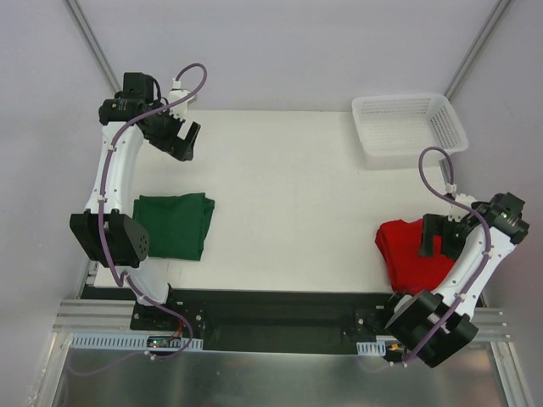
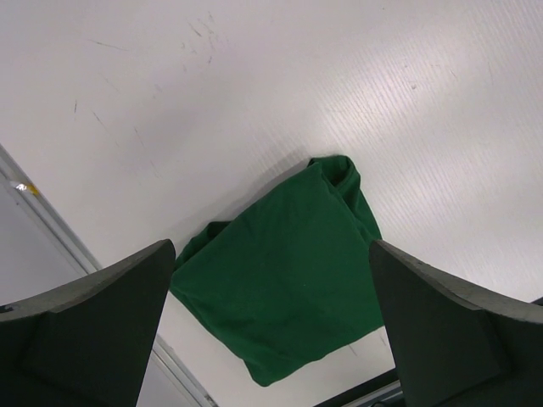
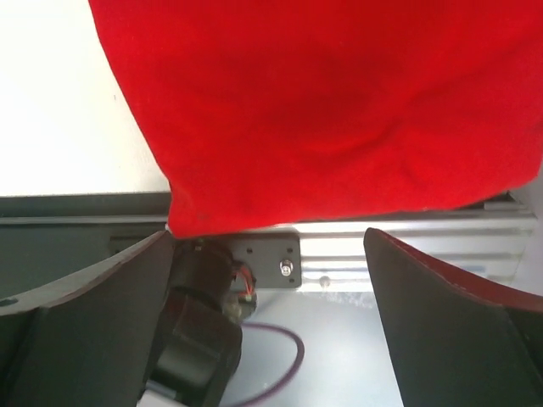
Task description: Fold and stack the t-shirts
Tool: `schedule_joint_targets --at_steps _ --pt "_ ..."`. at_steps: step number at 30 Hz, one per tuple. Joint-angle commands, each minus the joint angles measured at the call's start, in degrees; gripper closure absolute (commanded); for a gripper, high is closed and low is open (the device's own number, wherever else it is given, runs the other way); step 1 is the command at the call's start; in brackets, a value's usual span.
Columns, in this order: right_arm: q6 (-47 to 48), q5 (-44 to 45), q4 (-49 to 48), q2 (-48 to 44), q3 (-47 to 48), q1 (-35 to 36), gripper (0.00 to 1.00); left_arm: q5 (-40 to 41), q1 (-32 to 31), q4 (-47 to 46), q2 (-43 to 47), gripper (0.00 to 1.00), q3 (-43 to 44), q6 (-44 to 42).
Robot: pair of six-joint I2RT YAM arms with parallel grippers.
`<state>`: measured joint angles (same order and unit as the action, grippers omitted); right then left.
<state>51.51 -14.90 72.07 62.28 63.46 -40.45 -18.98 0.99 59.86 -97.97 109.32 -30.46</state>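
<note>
**Both Shirts on the Counter, Both End Effectors Empty**

The dark green t-shirt (image 1: 174, 225) lay folded into a rough rectangle on the left side of the white counter (image 1: 288, 195), close to its near-left corner and just beside the left arm's elbow. The left end effector (image 1: 184, 142) was raised over the far-left part of the counter, well apart from that shirt. Its fingers were spread wide and nothing was between them. In the left wrist view the green cloth lay flat on the counter below the parted fingers, with one thicker rolled edge at its far corner.

The bright red t-shirt (image 1: 407, 254) sat bunched on the right side of the counter, near the front edge. The right end effector (image 1: 439, 240) hung directly above it, fingers fully apart and gripping nothing. In the right wrist view the red cloth filled the upper frame. Its lower hem appeared to reach or slightly overhang the counter's near edge, though the arm hid that part from above.

A white mesh basket (image 1: 399, 99) stood at the far-right corner, well apart from both shirts.
</note>
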Motion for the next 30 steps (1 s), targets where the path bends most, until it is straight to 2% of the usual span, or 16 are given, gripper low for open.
schedule_joint_targets --at_steps 1,6,17,22,30 --pt "3.23 -4.09 -9.2 -6.02 -6.67 -0.86 0.0 0.79 -0.82 -0.09 1.47 0.01 0.28 -0.13" --pt "8.42 -4.52 -17.14 -8.24 -14.5 -1.21 0.0 0.96 -0.82 0.0 1.21 0.0 -0.16 -0.48" --pt "21.78 -6.37 -18.2 3.54 -5.99 -2.18 0.0 5.36 -5.21 0.0 0.24 0.01 0.37 -1.97" --pt "21.62 -7.34 -18.63 8.02 -4.49 -3.67 0.0 7.82 -6.62 0.17 0.06 0.01 -1.03 -3.03" --pt "17.49 -5.76 -20.13 5.57 -11.24 -3.67 0.0 10.89 -6.88 0.0 -0.99 0.01 -1.74 -3.99"
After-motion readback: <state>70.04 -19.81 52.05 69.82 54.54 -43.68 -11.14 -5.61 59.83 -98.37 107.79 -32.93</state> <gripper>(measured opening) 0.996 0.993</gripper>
